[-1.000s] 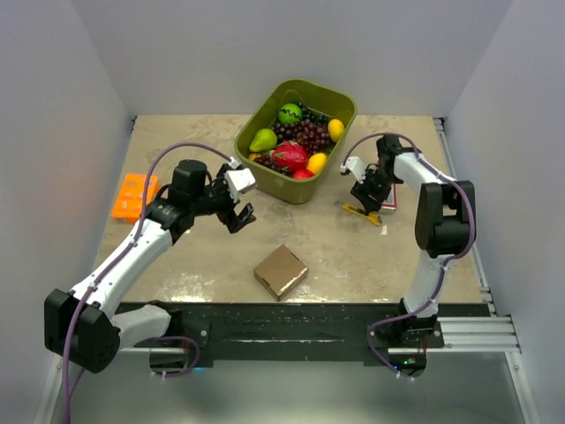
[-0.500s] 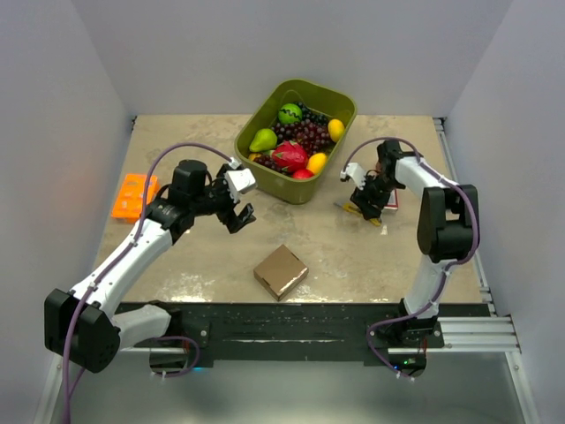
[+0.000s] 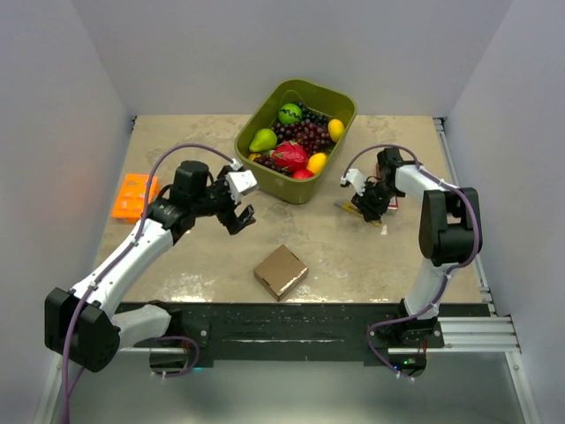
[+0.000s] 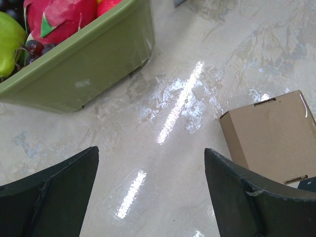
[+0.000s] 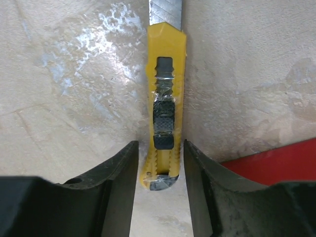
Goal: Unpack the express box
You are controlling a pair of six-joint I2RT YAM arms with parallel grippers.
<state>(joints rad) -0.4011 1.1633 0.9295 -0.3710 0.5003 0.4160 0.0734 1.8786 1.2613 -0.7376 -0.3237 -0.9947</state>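
**Right claw straddles the knife; box sits shut**

The green tub (image 3: 291,187) at the back of the bench (image 3: 194,256) is piled with fruit: a pear (image 3: 263,140), dark grapes (image 3: 306,134), a red dragon fruit (image 3: 289,155), a lemon (image 3: 336,129) and a green round fruit (image 3: 290,113). The cardboard box (image 3: 282,271) lies in front of the tub, near the bench's front edge, flaps closed. An orange tray (image 3: 134,195) lies far to the left of the tub.

Compared with a second ago, the right claw (image 5: 158,168) has dropped lower and its fingers have drawn in; they now flank the rear end of a yellow utility knife (image 5: 164,131) lying to the right of the tub. Whether they already pinch the handle I cannot tell. The left claw (image 4: 150,173), spread wide, hovers in front of the tub's left end exactly as before, and the box has not moved.

The box's contents are hidden. The left wrist view cuts off the box's right side, the knife blade runs out of the right wrist view, and a red packet (image 5: 266,160) is mostly covered by a finger.
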